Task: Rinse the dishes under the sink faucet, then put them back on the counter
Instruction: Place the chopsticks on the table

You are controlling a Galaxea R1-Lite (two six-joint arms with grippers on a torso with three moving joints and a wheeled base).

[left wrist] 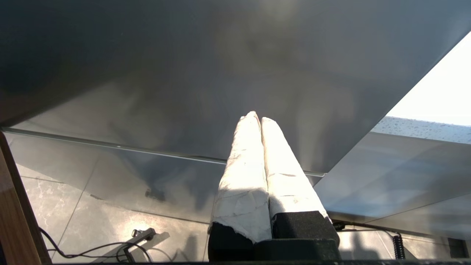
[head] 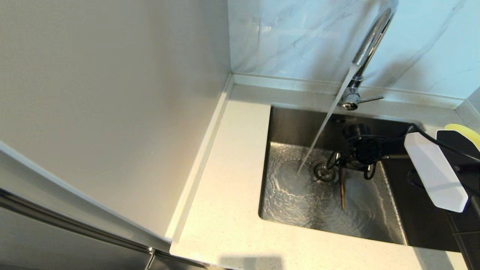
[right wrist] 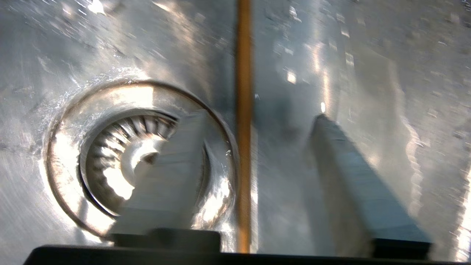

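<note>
Right wrist view showed the chopsticks [right wrist: 243,110] lying lengthwise between the right end effector's [right wrist: 254,121] spread fingers.

Chopsticks [head: 342,191] in sink [head: 375,225], beside drain strainer [head: 323,171].

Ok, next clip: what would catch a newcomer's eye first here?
Probably the water streaming from the faucet into the sink, swirling beside the drain. Next, the right gripper reaching low into the sink, jaws apart on either side of the brown chopsticks lying on the wet sink floor next to the drain. The left gripper is parked below the counter, jaws together.
</note>
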